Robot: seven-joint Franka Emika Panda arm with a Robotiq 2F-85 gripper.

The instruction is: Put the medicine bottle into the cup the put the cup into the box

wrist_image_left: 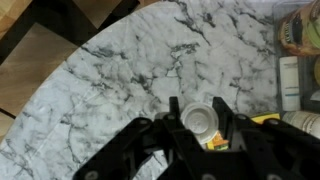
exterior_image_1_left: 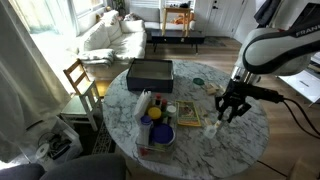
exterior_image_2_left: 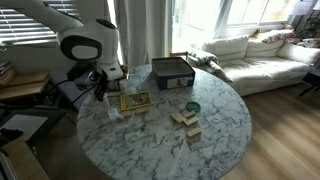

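The claw (wrist_image_left: 199,112) is at the white-capped medicine bottle (wrist_image_left: 200,122), a finger (wrist_image_left: 173,115) to each side, by the marble counter (wrist_image_left: 120,70) near its rim; whether they pinch it I cannot tell. The black box (exterior_image_1_left: 150,72) sits well apart, across the counter.

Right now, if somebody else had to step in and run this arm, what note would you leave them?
Fingers: one on either side of the white-capped medicine bottle in the wrist view; I cannot tell whether they pinch it.
Bottle: cap up, near the edge of the marble table.
Box: black, across the table from the fingers.
Cup: I cannot pick it out for certain.
Done: fingers brought to either side of the bottle.
Left: put the bottle in the cup, then put the cup in the box.
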